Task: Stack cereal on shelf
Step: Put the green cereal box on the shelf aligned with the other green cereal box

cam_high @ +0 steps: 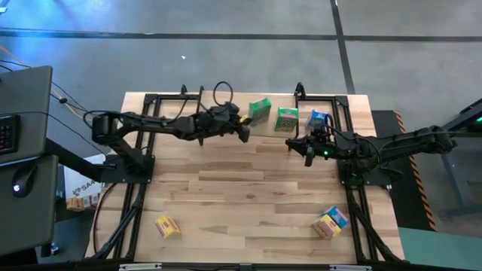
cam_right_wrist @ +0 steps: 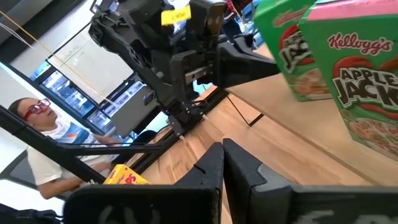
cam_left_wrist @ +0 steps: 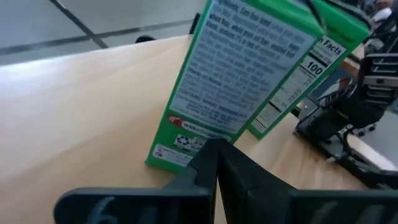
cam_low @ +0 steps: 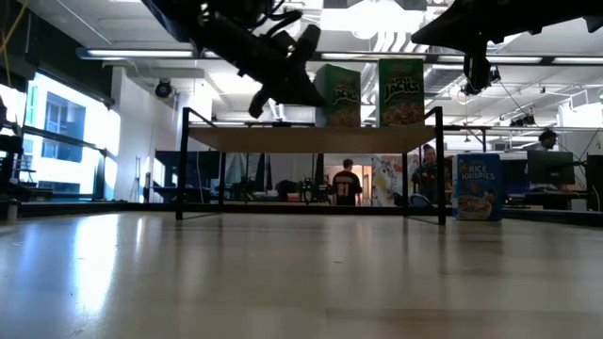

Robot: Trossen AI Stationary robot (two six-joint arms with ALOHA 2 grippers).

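Nearest the lens, my left end effector (cam_left_wrist: 214, 165) sits clenched with nothing in it, its tip just beside the bottom edge of a green cereal box (cam_left_wrist: 249, 74) that stands turned on the shelf (cam_high: 188, 103). Seen from above, that end effector (cam_high: 245, 135) is at about 12 o'clock on the desk (cam_high: 241, 196), with two green boxes (cam_high: 259, 110) (cam_high: 286, 119) at 12 o'clock on the light plank. My right end effector (cam_high: 307, 153), also clenched and empty, hovers at about 1 o'clock, just below a blue box (cam_high: 318, 120); the low view shows that blue box (cam_low: 477, 186) standing on the desk by the shelf leg, not on the plank.

Still down on the desk are a yellow box (cam_high: 166, 226) at 7 o'clock and, at 5 o'clock, a yellow and blue pair (cam_high: 331, 221) lying touching each other.

I judge the task about a third done. The risk is at my left tip: the nearer green box stands upright, but a nudge from clenched fingers could topple it into its neighbour or off the narrow plank. My two arms are also near each other over the shelf, so a careless swing could knock them together. The touching pair at 5 o'clock could drag along as one when I pick.
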